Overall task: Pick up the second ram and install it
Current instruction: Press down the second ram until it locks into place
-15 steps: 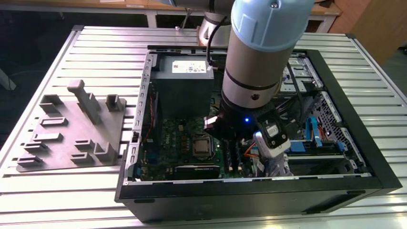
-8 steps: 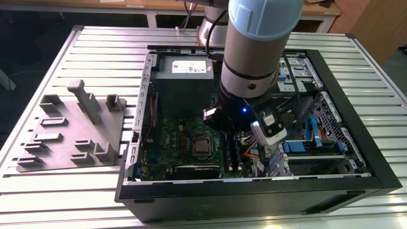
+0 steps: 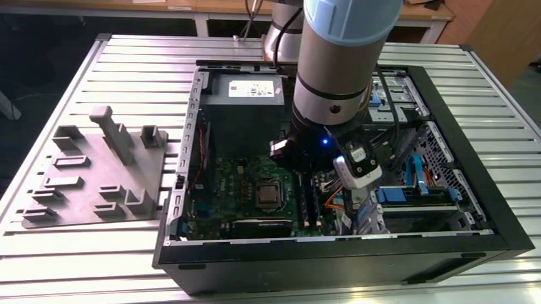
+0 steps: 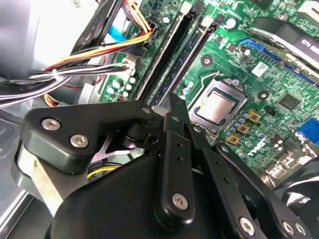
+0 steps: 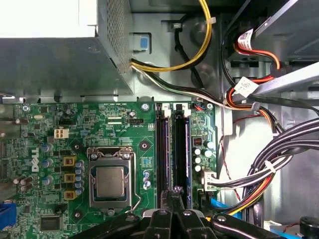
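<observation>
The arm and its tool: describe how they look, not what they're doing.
The arm is a thick cylinder, pale blue at the top, then silver-grey, ending in a black wrist section with a small blue light. A black cable runs down beside it. A white-and-black camera module hangs off the wrist. The tool is matte black, built of flat linkage bars joined by silver screws.

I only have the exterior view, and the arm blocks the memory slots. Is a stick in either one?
Observer: Yes. In the first wrist view, both of the slots with white latches hold a ram stick.
Operator: Where's the gripper?
Observer: The gripper is over one end of those two slots, fingers drawn together, with nothing visible between them.
Operator: Any cables across the slots?
Observer: No. The wire bundle runs beside the board, off the slots.
</observation>
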`<control>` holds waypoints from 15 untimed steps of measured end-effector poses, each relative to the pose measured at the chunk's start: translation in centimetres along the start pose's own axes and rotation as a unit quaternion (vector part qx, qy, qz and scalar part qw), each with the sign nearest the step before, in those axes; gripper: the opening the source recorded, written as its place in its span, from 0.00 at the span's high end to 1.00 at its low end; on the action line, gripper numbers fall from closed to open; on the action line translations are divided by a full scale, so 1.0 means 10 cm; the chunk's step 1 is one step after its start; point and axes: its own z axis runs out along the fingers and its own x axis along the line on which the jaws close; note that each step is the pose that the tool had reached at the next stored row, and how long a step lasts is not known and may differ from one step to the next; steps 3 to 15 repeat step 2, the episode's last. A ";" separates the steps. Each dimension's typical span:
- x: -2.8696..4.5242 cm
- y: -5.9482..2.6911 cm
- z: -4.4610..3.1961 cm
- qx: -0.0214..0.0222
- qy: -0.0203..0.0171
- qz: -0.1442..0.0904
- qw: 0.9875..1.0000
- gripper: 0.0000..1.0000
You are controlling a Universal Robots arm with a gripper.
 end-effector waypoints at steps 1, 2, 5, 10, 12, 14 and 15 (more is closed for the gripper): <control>0.000 0.000 0.000 0.000 0.000 0.000 1.000 0.93; 0.000 0.000 0.000 0.000 0.000 0.000 1.000 0.93; 0.000 0.000 0.000 0.000 0.000 0.000 1.000 0.93; 0.000 0.000 0.000 0.000 0.000 0.000 1.000 0.93; 0.000 0.000 0.000 0.000 0.000 0.000 1.000 0.93; 0.000 0.000 0.000 0.000 0.000 0.000 1.000 0.93; 0.000 0.000 0.000 0.000 0.000 0.000 1.000 0.93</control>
